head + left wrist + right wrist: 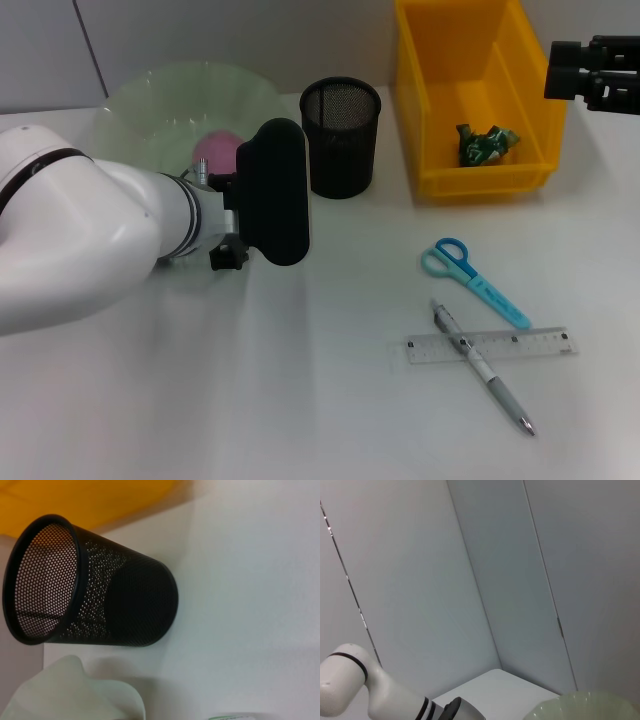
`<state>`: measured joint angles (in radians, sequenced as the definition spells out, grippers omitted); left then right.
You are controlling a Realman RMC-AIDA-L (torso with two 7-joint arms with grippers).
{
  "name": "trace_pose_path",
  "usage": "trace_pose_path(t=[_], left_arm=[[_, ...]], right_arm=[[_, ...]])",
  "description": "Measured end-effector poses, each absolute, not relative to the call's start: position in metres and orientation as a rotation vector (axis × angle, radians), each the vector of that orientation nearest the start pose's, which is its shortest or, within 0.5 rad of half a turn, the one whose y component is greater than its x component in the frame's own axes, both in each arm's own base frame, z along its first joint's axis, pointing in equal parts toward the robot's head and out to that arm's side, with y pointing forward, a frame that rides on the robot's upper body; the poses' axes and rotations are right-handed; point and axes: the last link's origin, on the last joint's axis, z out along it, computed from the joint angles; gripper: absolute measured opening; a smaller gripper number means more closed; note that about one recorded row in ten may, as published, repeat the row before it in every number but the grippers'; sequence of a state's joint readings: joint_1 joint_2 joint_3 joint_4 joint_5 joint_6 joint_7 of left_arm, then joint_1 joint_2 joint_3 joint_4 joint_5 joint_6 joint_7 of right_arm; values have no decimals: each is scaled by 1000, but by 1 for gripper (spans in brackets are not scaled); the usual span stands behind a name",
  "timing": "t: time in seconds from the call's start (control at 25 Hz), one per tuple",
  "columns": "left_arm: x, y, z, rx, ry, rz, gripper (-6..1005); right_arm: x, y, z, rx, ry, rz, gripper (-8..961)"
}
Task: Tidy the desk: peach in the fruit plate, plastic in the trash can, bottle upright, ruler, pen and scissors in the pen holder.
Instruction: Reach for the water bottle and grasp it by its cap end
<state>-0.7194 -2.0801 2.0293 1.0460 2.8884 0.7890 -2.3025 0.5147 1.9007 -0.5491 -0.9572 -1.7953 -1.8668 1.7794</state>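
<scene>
White tabletop fills the fwd area; grey wall panels at 12 o'clock, w/ vertical seams.

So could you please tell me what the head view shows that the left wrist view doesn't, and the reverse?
Only the head view shows the scissors, pen, ruler, peach, green plastic in the bin, and the right end effector. Only the left wrist view shows the empty holder up close. Both show holder, plate and yellow bin.
</scene>
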Motion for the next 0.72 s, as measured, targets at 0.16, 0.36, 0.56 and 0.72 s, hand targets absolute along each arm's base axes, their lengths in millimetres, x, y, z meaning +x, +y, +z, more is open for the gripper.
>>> trace_pose_path(t=[0.16,0.36,0.56,0.72], left_arm=[[-161,387,-107,-2452,465,761,449],[-166,383,-106,-2465,434,789,449],[-171,381,-103,-2474,370,812,450],[-171,380,-99,-2476,339,810,450]], right_arm=[[233,335,148,-2624,610,914,510],[233,335,149,-2623,608,913,510],[234,335,149,-2622,606,911,510],[235,335,149,-2616,606,908,510]])
